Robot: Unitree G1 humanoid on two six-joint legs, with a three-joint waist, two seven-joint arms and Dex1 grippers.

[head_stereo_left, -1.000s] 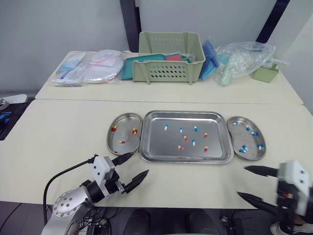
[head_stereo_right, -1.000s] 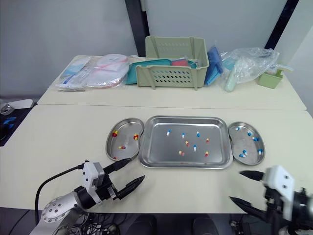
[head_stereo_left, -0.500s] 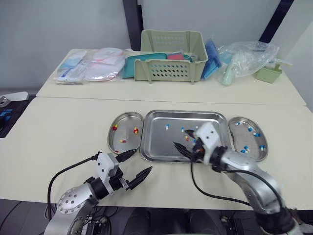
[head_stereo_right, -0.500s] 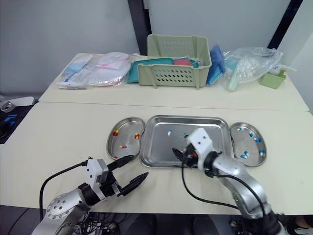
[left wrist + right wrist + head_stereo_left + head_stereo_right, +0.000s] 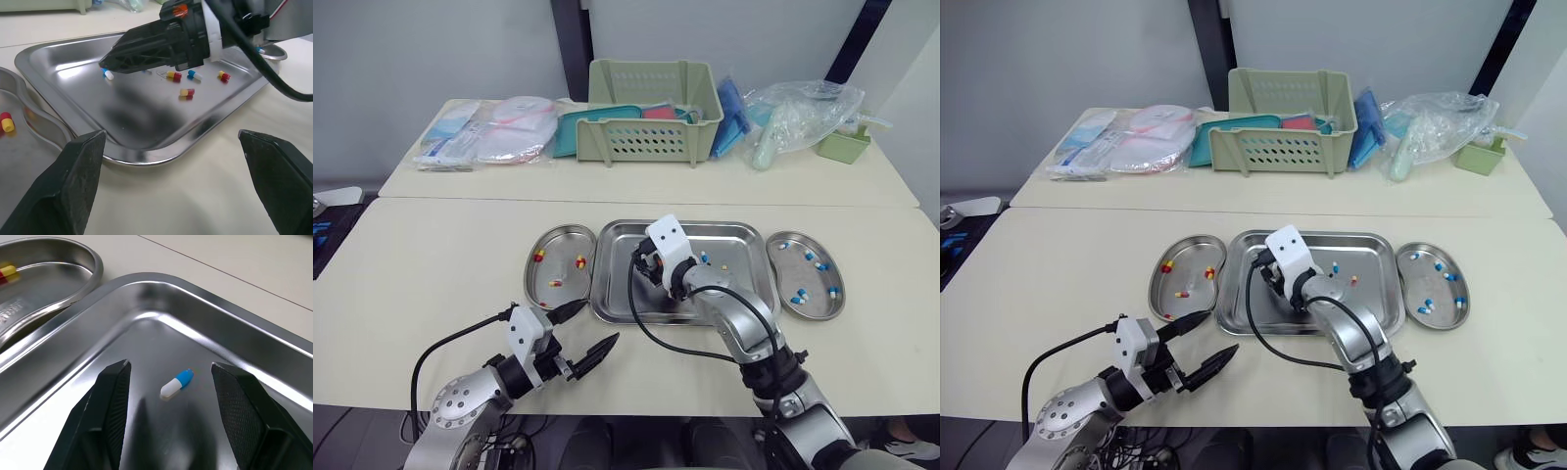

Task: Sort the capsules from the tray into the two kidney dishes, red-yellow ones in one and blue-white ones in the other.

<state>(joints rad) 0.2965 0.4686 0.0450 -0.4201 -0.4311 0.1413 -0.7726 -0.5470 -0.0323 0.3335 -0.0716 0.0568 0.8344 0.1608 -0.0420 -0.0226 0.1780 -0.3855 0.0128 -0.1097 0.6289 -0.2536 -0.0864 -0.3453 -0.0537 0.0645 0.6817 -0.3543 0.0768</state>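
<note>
- Black jaws of the right gripper (image 5: 170, 363) are seen part open and empty. They are lowered into the tray (image 5: 146, 328) near the corner next to the left kidney dish (image 5: 560, 268).
- One blue-white capsule (image 5: 177, 383) lies flat on the tray floor between the two jaws and is touched by neither. It is set at a slant to the line between them.
- Capsule is judged very light, smooth and round-bodied. On polished steel it is likely to roll or skid if nudged from one side only.
- Shell is judged thin and crushable, so a gentle closing is called for. Hold is best taken across the waist, where blue meets white, with both jaws meeting it together and kept low against the steel.
- Further out on the tray, red-yellow capsules (image 5: 173, 75) and more blue-white ones are scattered, apart from one another.
- Red-yellow pieces are held in the left kidney dish, blue-white pieces in the right kidney dish (image 5: 803, 279).
- Left gripper (image 5: 595, 323) is held over the worktop (image 5: 431, 264) just in front of the left kidney dish, jaws wide apart with nothing between them.
- Part of the tray is covered by the right arm in the head views, so the capsules on it cannot be counted with certainty. The right jaw tips are hidden there under the wrist housing.
</note>
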